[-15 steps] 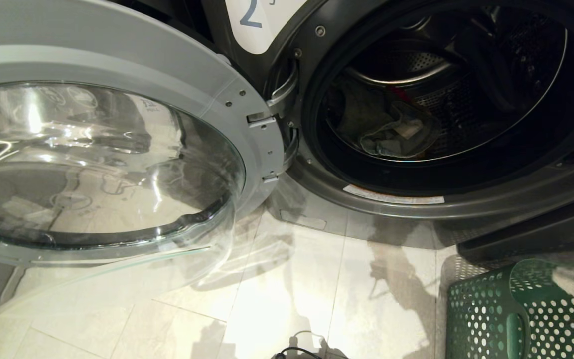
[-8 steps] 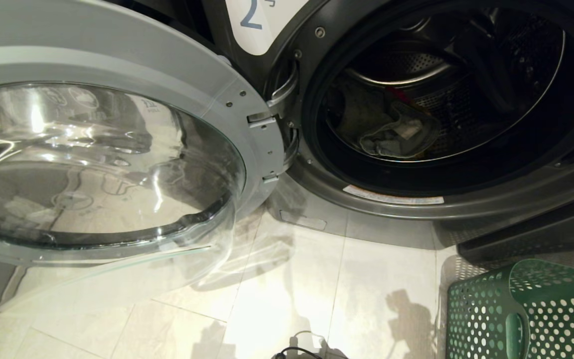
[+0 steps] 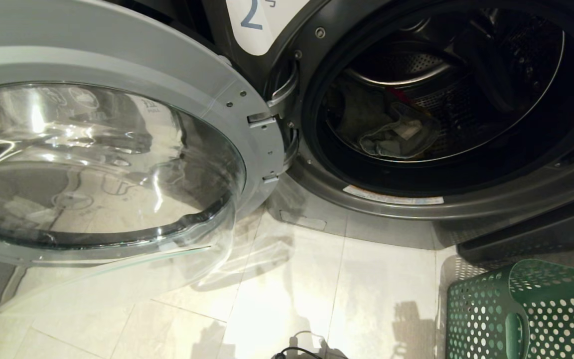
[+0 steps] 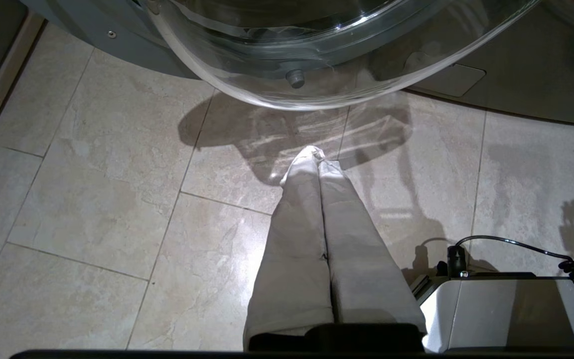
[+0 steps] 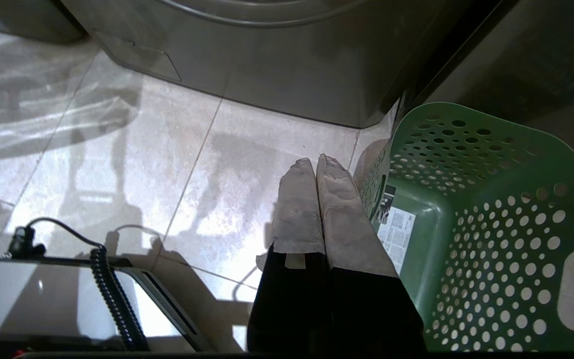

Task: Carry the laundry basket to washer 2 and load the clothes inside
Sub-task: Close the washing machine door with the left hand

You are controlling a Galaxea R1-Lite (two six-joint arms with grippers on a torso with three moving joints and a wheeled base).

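Washer 2 [image 3: 416,209] is standing with its door [image 3: 102,149] swung wide and clothes [image 3: 391,134] lying in its drum. The basket [image 3: 526,309] is sitting empty on the floor [image 3: 317,289] just before the washer. Both end effectors, left [image 4: 315,155] and right [image 5: 315,163], are hanging clenched and empty above the floor, the right beside the basket.
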